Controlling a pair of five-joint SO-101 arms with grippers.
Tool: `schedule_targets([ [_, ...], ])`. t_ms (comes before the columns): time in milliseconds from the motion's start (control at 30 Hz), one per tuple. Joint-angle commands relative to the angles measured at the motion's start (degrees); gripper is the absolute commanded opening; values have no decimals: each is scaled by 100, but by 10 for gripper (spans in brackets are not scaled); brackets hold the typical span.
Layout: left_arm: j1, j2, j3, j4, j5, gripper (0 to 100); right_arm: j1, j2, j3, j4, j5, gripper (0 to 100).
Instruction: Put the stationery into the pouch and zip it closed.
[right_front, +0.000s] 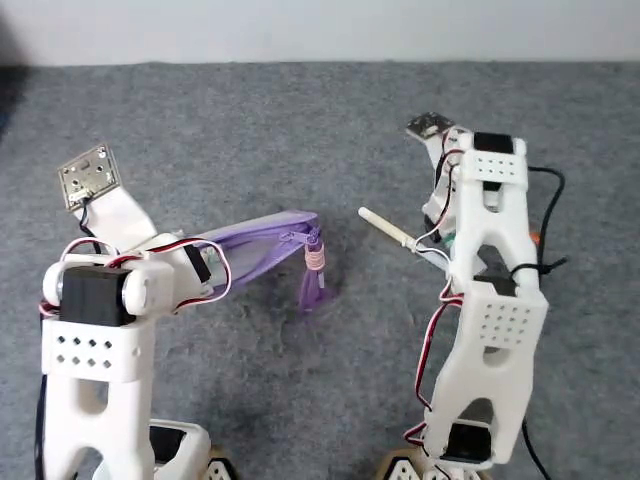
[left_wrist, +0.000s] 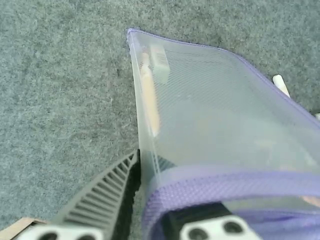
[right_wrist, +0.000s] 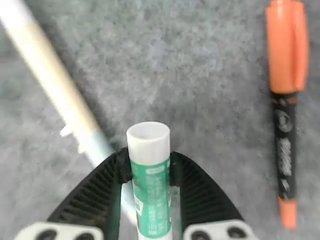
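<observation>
Soft, even light spreads over the grey surface (right_front: 250, 120), shadows faint under the pouch (right_front: 265, 245) and beside the white pen (right_front: 385, 228), a dark patch in the high view's top-left corner, a milky sheen on the pouch's clear wall.

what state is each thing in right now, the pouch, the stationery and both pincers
pouch, held at one edge by the left pincer; zip open or shut, cannot tell
pencil, inside the pouch
glue stick, clamped in the right pincer
white pen, lying loose on the table
orange marker, capped, lying loose on the table
left pincer, shut on the pouch
right pincer, shut on the glue stick
</observation>
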Motion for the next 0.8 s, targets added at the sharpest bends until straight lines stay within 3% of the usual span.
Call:
schedule_targets([
  [0,-18,0,-127,-88,62,13,4,-1042,-193,462,-413,8],
  [233,-18,0,-127,-88,62,13,-40,-2176,-193,1604,-1266,8],
  [400,-18,0,-127,-88,62,13,-84,-3055,-18,1710,-1626,8],
  [567,-18,0,-127,-88,62,13,-92,-4418,1451,1710,-1670,8],
  [767,-18,0,-127,-88,62,13,-418,-6343,3121,1692,-2268,8],
])
